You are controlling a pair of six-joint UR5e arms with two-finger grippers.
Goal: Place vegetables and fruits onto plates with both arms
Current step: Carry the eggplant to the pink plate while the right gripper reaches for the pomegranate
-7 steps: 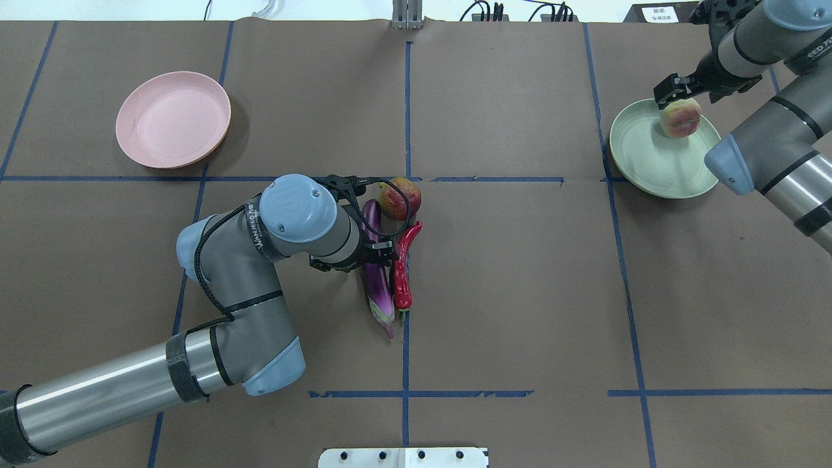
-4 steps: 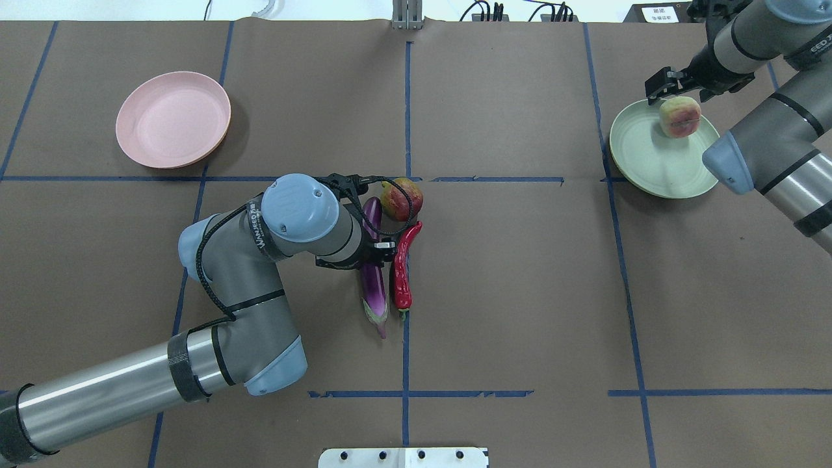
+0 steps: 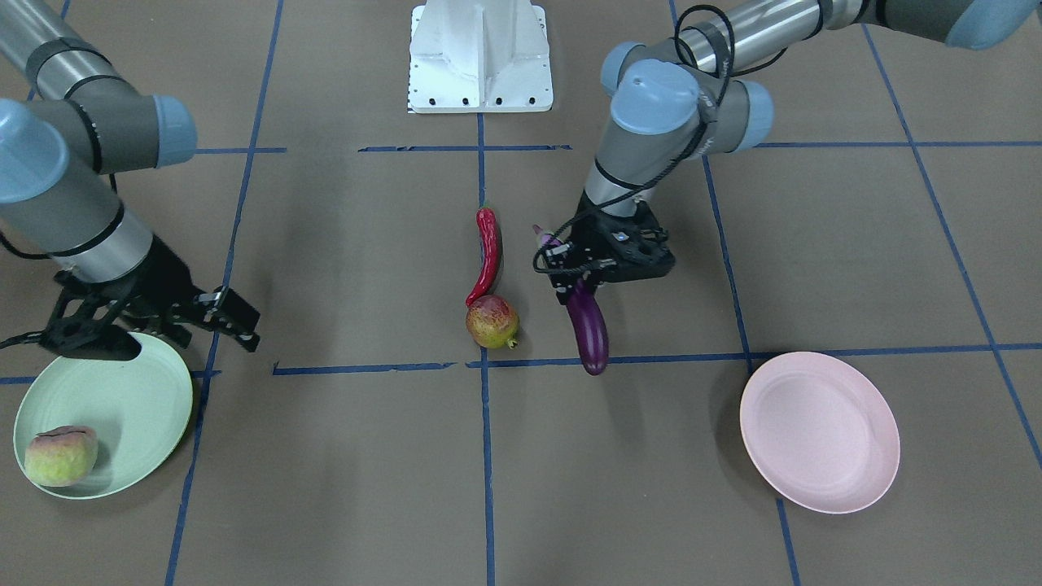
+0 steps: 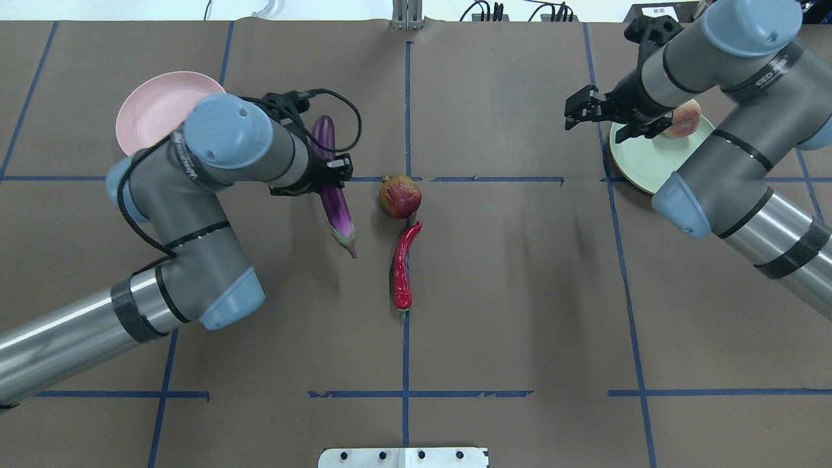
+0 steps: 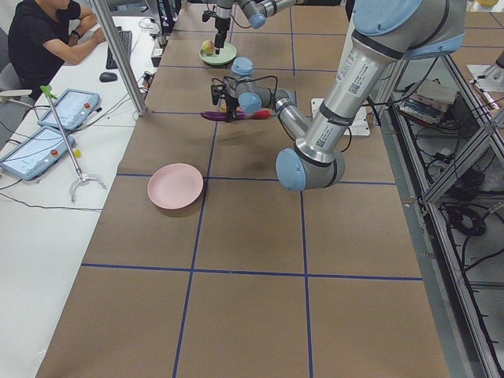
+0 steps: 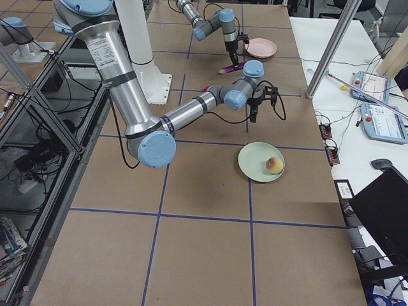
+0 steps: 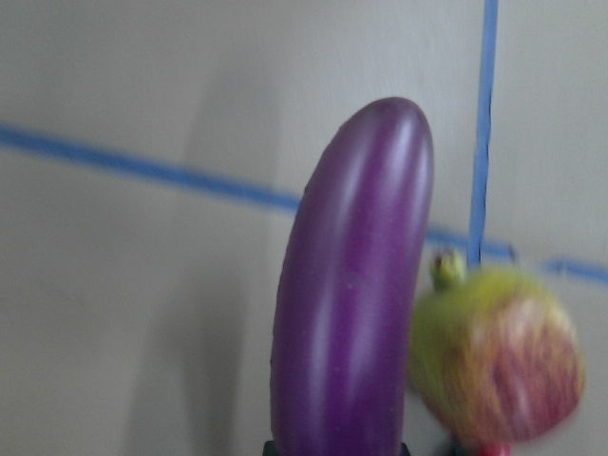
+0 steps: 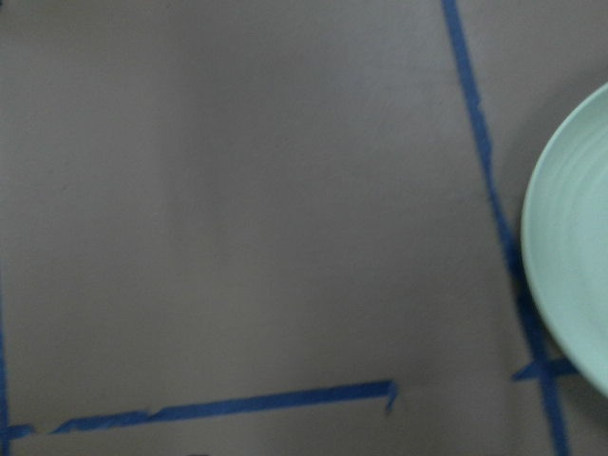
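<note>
My left gripper (image 4: pixel 328 174) is shut on the purple eggplant (image 4: pixel 333 188) and holds it above the table, between the pink plate (image 4: pixel 153 110) and the pomegranate-like fruit (image 4: pixel 400 196). In the front-facing view the left gripper (image 3: pixel 576 285) shows with the eggplant (image 3: pixel 589 330) hanging from it. The wrist view shows the eggplant (image 7: pixel 351 294) beside the fruit (image 7: pixel 499 351). The red chili (image 4: pixel 403 266) lies on the table. My right gripper (image 4: pixel 595 122) is open and empty, just left of the mint plate (image 4: pixel 640 162), which holds the peach-like fruit (image 4: pixel 682 120).
The white robot base (image 3: pixel 480 57) stands at the table's near edge. The pink plate (image 3: pixel 818 431) holds nothing. Blue tape lines (image 4: pixel 406 110) cross the brown table cover. An operator (image 5: pixel 47 31) sits at a side desk with tablets.
My left gripper lifted the eggplant away from the chili and fruit and carried it toward the pink plate. My right gripper moved left off the mint plate, leaving the peach there.
</note>
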